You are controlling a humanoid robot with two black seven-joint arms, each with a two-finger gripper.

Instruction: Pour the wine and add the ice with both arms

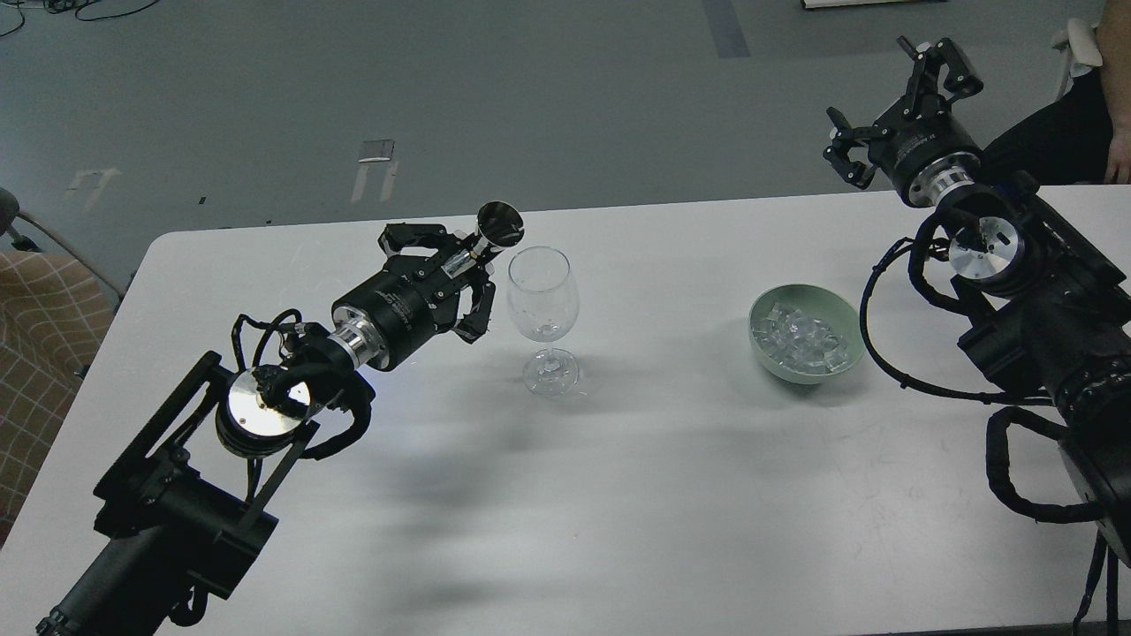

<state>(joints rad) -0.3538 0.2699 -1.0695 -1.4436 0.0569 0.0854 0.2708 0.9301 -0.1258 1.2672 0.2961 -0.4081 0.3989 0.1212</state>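
Wine in the glass (pixel 542 296) too faint to tell, seated person (pixel 1115 106) cut off at right edge, lower arms cropped

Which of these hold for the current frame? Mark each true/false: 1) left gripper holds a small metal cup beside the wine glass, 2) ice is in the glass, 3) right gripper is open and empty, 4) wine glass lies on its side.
1) The left gripper holds a small metal cup next to the wine glass: true.
2) Ice is in the glass: false. The ice sits in the green bowl.
3) The right gripper is open and empty: true.
4) The glass lies on its side: false. It stands upright on the table.
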